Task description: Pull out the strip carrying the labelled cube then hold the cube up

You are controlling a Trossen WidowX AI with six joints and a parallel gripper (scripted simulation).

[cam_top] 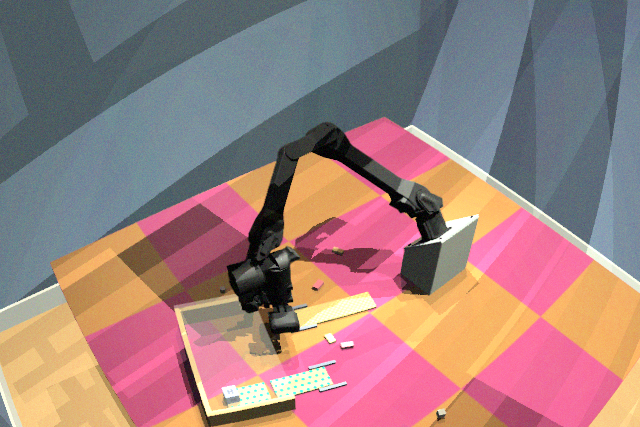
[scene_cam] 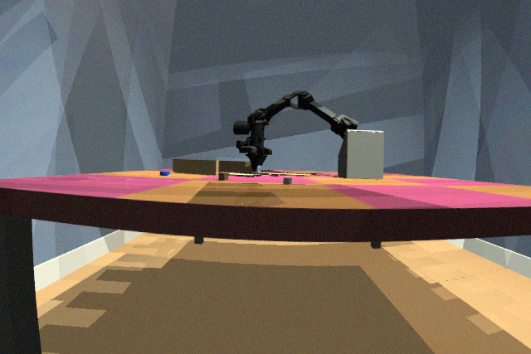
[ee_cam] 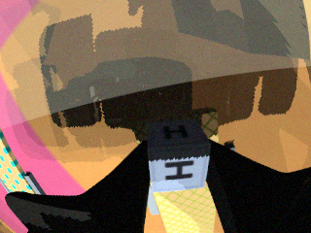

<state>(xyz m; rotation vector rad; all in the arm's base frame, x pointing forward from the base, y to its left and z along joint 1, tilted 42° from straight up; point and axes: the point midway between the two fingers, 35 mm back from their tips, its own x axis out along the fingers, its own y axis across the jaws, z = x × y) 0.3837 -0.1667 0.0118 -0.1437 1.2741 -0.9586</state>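
The gripper (cam_top: pixel 277 345) (scene_cam: pixel 257 167) (ee_cam: pixel 174 146) is gripping the H cube (scene_cam: pixel 258 169) (ee_cam: pixel 179 171) over the yellow strip (cam_top: pixel 343 308) (scene_cam: pixel 295 176) (ee_cam: pixel 187 214) — and a shallow, off-centre pinch is risking a twist or slip as lifting begins.

my yellow strip (cam_top: pixel 342 308) (ee_cam: pixel 187 211) partly hidden from above by my gripper (cam_top: pixel 283 342) (scene_cam: pixel 256 171) (ee_cam: pixel 174 146) and cut off by the wrist picture's lower edge, the dotted strip (cam_top: pixel 302 382) (ee_cam: pixel 11 170) cropped at its left, small blocks in the side view too tiny to make out
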